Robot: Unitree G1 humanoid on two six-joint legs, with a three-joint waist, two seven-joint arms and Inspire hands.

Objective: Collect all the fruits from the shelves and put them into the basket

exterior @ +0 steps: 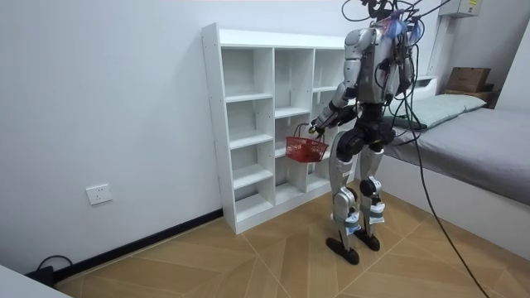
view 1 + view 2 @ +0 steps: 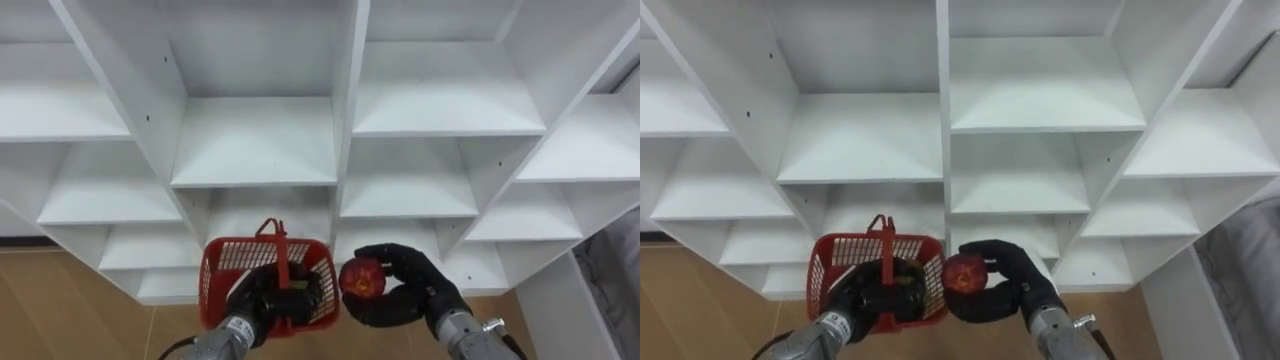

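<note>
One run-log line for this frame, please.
left hand: shut on red basket | right hand: shut on red fruit beside basket | standing at white closet

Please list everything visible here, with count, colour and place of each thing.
open-compartment shelf unit: one, white, against the wall before the robot.
plastic mesh basket: one, red, held by its handle before the lower shelves.
round apple: one, red, held just right of the basket.
bed: one, grey cover, room view's right.
wall socket: one, white, low on the wall.
wooden floor: one, brown, under the robot.
left hand: one, black, curled round the basket's handle.
right hand: one, black, curled round the apple.
</note>
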